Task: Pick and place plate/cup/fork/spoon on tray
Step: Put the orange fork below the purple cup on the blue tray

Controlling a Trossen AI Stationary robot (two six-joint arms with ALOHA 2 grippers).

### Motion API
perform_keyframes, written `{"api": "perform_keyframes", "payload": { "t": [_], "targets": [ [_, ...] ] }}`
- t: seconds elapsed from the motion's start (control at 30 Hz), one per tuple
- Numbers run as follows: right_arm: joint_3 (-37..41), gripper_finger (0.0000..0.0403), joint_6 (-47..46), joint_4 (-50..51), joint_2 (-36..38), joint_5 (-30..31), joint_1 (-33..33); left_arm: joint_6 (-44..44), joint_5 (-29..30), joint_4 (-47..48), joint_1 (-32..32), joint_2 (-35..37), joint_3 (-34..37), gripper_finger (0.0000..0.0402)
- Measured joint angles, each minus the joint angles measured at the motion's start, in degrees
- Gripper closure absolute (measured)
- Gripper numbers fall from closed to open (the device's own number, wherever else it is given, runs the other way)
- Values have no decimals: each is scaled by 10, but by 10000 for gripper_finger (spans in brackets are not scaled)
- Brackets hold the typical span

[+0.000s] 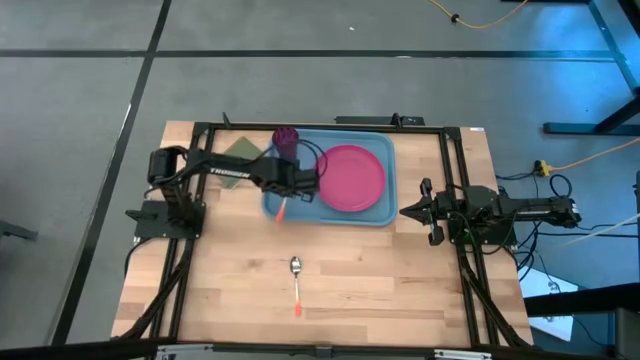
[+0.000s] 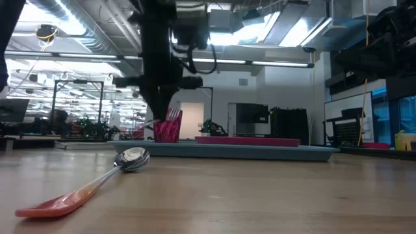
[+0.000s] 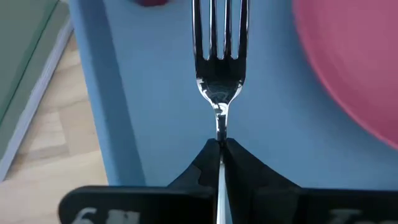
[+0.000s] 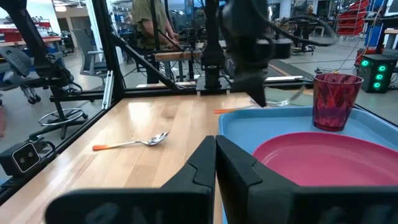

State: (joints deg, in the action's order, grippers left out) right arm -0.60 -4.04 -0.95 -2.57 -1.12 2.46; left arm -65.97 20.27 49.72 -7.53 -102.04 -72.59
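My left gripper [image 1: 303, 190] is shut on the fork [image 3: 219, 74] over the left part of the light blue tray [image 1: 385, 215]. The fork's silver tines [image 3: 219, 31] point away from the gripper, and its orange-red handle [image 1: 282, 210] sticks out past the tray's near left edge. The magenta plate [image 1: 352, 178] lies flat in the tray. The dark red cup [image 1: 285, 140] stands upright at the tray's far left corner. The spoon [image 1: 296, 285] lies on the bare wood nearer the table's front. My right gripper [image 1: 408, 211] is shut and empty, just right of the tray. My left gripper pinches the fork's thin metal neck [image 3: 221, 127], just behind the tines, between its two fingertips [image 3: 239, 158]. The fingers come from above and lie across the fork. The fork sits about level, low over the tray [image 4: 249, 124]; whether it touches the tray I cannot tell.
An olive-green pad [image 1: 240, 148] lies on the table left of the tray, beside the cup. Black frame rails [image 1: 200, 200] run along the table's left, right and far sides. Open wood lies around the spoon [image 4: 134, 143].
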Motion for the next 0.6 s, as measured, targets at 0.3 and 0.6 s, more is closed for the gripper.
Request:
{"api": "perform_keyframes", "payload": {
  "t": [0.3, 0.6],
  "targets": [
    [0, 386, 0, 0, 0, 0, 0, -38, -3, -105, -58, 0, 78, 399],
    [0, 386, 0, 0, 0, 0, 0, -17, -14, -144, -83, 0, 95, 391]
  ]
}}
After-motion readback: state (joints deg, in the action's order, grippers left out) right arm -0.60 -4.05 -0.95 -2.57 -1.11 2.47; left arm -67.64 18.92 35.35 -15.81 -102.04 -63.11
